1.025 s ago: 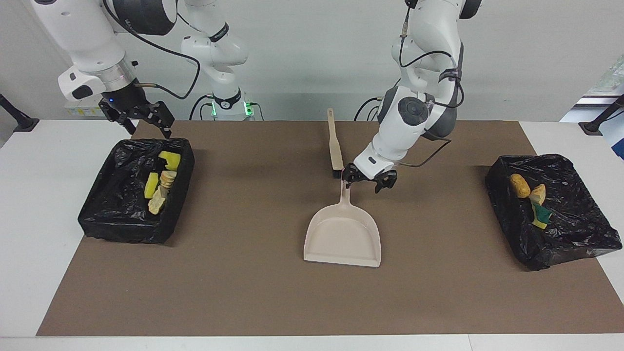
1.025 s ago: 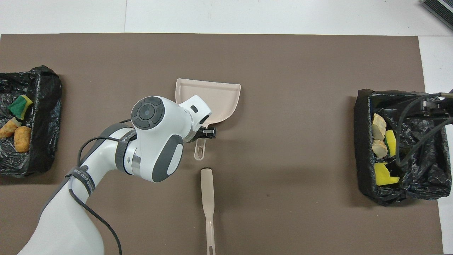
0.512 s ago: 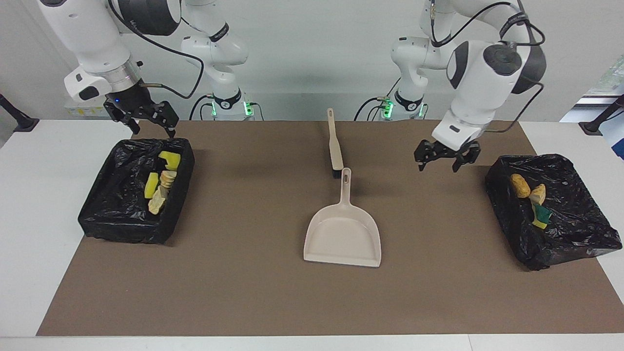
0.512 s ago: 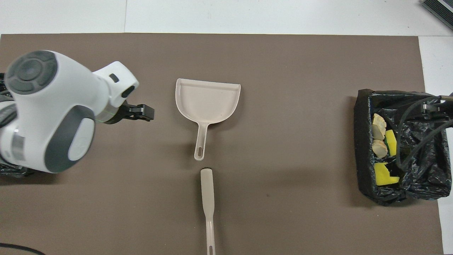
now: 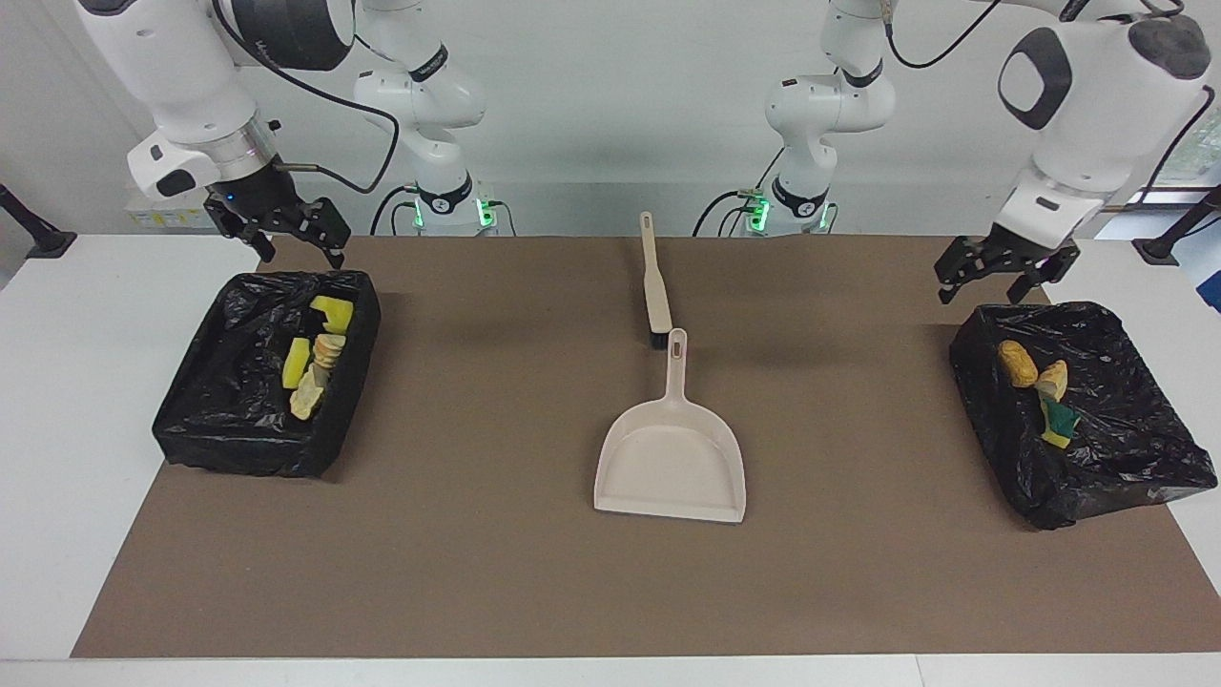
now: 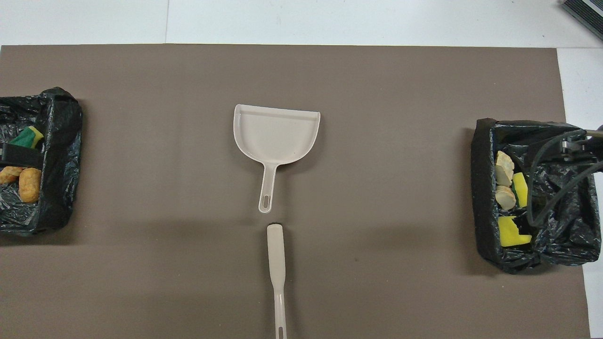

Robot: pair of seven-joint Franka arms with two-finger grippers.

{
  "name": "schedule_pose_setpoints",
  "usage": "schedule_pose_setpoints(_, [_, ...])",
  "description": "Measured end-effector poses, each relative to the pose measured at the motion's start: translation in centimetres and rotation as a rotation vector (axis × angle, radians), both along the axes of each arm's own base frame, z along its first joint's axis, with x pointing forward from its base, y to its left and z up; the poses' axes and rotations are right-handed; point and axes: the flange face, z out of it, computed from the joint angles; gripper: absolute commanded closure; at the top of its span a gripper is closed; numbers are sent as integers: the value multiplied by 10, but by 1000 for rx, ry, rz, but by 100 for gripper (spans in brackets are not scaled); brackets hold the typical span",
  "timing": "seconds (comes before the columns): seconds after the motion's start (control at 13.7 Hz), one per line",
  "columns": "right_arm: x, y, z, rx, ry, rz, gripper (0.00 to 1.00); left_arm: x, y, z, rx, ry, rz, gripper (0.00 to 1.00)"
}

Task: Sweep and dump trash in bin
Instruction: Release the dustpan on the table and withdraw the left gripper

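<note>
The trash lies in two black-lined bins. Yellow sponge pieces and tan bread chunks (image 5: 313,361) lie in the bin (image 5: 229,420) at the right arm's end, also in the overhead view (image 6: 509,197). Orange chunks and a green-yellow sponge (image 5: 1040,386) lie in the bin (image 5: 1126,458) at the left arm's end, also in the overhead view (image 6: 28,183). My right gripper (image 5: 298,250) is open and empty over the robot-side edge of its bin. My left gripper (image 5: 983,286) is open and empty over the robot-side edge of its bin.
The beige dustpan (image 5: 672,463) lies flat mid-mat with its handle toward the robots, also in the overhead view (image 6: 275,134). The beige brush (image 5: 654,281) lies just nearer to the robots, in line with it. A brown mat (image 5: 477,572) covers the table.
My left gripper has left the dustpan's handle, risen and swung to over the bin at the left arm's end. The dustpan stays flat. The right arm has barely moved.
</note>
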Motion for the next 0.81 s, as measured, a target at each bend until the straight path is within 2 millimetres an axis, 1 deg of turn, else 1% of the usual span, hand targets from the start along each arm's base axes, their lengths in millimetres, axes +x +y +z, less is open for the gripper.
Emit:
schedule_pose_setpoints(0.37, [0, -2, 0, 1, 0, -3, 0, -5, -13, 13, 0, 27, -19, 0])
schedule_pose_setpoints(0.51, [0, 1, 0, 1, 0, 2, 0, -5, -19, 12, -13, 35, -20, 0])
schedule_pose_setpoints(0.81, [0, 6, 0, 1, 0, 11, 0, -6, -22, 12, -18, 36, -26, 0])
